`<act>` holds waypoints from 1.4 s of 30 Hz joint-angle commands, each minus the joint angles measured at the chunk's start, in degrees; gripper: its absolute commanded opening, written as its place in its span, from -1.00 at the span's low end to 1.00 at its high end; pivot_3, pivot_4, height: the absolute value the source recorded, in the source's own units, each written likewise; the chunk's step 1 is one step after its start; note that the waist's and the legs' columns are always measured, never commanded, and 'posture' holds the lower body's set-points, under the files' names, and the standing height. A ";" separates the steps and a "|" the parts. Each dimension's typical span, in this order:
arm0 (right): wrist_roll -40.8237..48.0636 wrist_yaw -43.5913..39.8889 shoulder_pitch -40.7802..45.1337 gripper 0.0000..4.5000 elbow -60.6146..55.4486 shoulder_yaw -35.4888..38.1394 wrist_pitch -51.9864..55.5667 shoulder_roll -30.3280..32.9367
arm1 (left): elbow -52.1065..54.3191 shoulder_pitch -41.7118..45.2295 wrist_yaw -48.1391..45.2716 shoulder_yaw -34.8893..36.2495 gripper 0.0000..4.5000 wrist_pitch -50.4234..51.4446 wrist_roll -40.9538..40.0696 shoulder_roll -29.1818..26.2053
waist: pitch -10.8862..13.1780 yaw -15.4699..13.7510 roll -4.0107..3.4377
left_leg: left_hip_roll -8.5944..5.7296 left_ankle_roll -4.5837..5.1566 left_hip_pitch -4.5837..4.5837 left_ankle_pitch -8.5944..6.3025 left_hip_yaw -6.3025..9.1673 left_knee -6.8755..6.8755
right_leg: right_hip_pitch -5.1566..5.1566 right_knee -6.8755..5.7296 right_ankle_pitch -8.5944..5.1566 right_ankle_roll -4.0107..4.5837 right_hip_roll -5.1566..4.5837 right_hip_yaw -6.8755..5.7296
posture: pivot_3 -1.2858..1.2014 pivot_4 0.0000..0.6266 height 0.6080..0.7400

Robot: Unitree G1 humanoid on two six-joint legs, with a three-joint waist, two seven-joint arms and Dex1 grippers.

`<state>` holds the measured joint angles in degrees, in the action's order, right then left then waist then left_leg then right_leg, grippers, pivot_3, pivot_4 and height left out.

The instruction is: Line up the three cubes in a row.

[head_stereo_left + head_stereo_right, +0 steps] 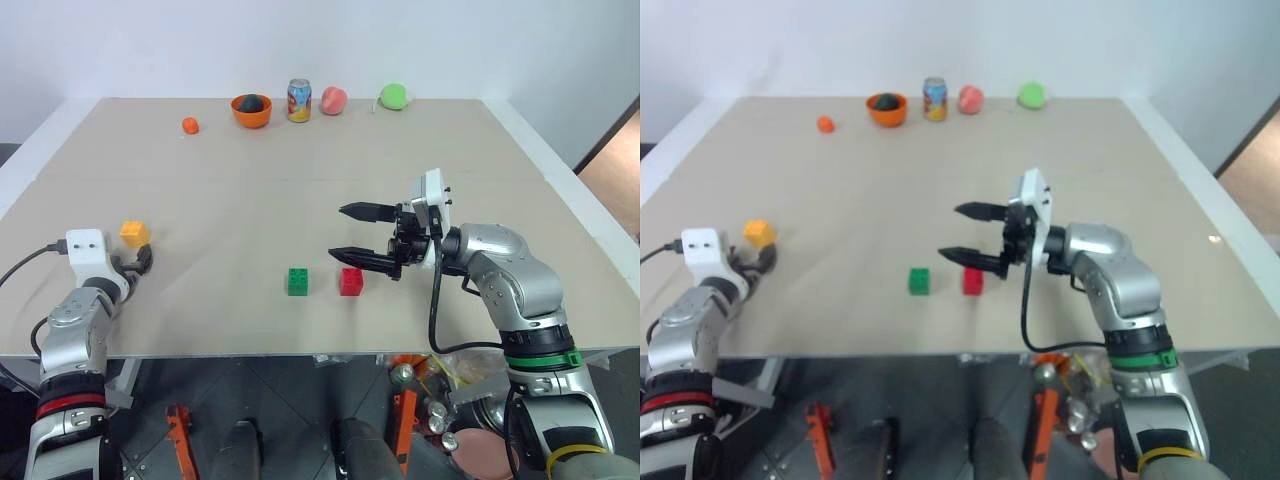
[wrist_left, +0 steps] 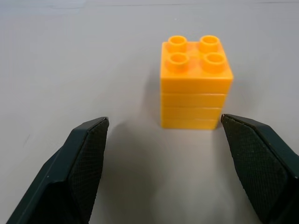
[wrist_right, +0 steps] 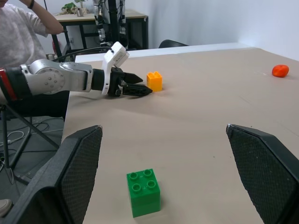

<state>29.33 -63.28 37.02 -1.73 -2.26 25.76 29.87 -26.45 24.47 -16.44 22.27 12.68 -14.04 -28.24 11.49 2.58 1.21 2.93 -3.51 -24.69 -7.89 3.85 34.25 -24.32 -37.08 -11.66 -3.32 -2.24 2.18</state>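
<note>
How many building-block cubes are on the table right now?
3. The yellow-orange cube sits near the table's left edge, just ahead of the open left gripper. The green cube and red cube sit side by side near the front edge. None look hidden.

The green studded plastic cube [image 1: 298,281] sits just left of the red studded plastic cube [image 1: 351,281]; the yellow-orange studded plastic cube [image 1: 134,233] lies far left, well apart.

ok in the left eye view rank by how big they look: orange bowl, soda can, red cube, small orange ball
1. orange bowl
2. soda can
3. red cube, though it is nearer the camera, so unsure against the can
4. orange ball
</note>
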 commanded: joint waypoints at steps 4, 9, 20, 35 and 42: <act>1.31 0.34 0.43 0.95 -2.35 1.88 -0.16 0.70 | -4.26 2.65 -1.47 -0.43 0.77 -3.23 0.62 -1.76 | 0.00 0.00 0.00 | 0.00 0.00 -0.01 0.00 0.00 0.00 | 0.00 0.00 0.00 -0.01 0.00 0.00 | 0.03 -0.52 1.00; 1.19 0.52 0.55 0.95 -2.11 1.83 -0.22 0.72 | -7.80 4.80 -2.49 -2.02 0.77 -4.92 1.62 -1.75 | 0.00 0.00 0.00 | 0.00 0.00 0.00 0.00 0.00 -0.01 | 0.01 0.00 0.00 -0.01 0.00 0.00 | 0.03 -0.52 1.00; 1.07 1.24 0.28 0.95 -2.16 1.81 -0.34 0.77 | -11.92 7.56 -2.34 -3.41 0.29 -6.95 2.45 -0.67 | 0.00 -0.06 0.00 | 0.00 -0.02 0.01 0.01 0.00 -0.01 | 0.02 0.00 0.01 -0.03 -0.01 0.00 | 0.03 -0.52 1.00; 1.39 1.06 0.38 0.95 -1.91 2.90 -0.07 2.37 | -9.47 9.04 -14.55 -6.17 -0.41 -14.32 0.95 -1.20 | 0.00 -0.07 0.00 | -0.01 -0.02 -0.04 0.01 0.00 -0.01 | 0.00 0.01 0.01 -0.04 -0.02 0.00 | 0.03 -0.52 1.00; 2.95 -0.64 -1.30 0.95 -2.50 5.29 1.00 6.11 | -4.74 4.16 -46.21 -16.34 -0.41 -28.44 0.04 -5.69 | 0.00 0.03 0.00 | -0.01 -0.16 -0.12 -0.06 -0.03 -0.05 | -0.07 0.06 -0.10 -0.05 -0.04 0.01 | 0.03 -0.52 1.00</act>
<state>30.96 -63.37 35.77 -1.79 0.83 26.83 35.08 -32.76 29.43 -55.93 7.39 -12.28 -13.10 -32.16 11.49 2.61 1.21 2.93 -3.69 -24.77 -7.97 3.78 34.17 -24.40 -37.03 -11.78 -3.34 -2.29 2.21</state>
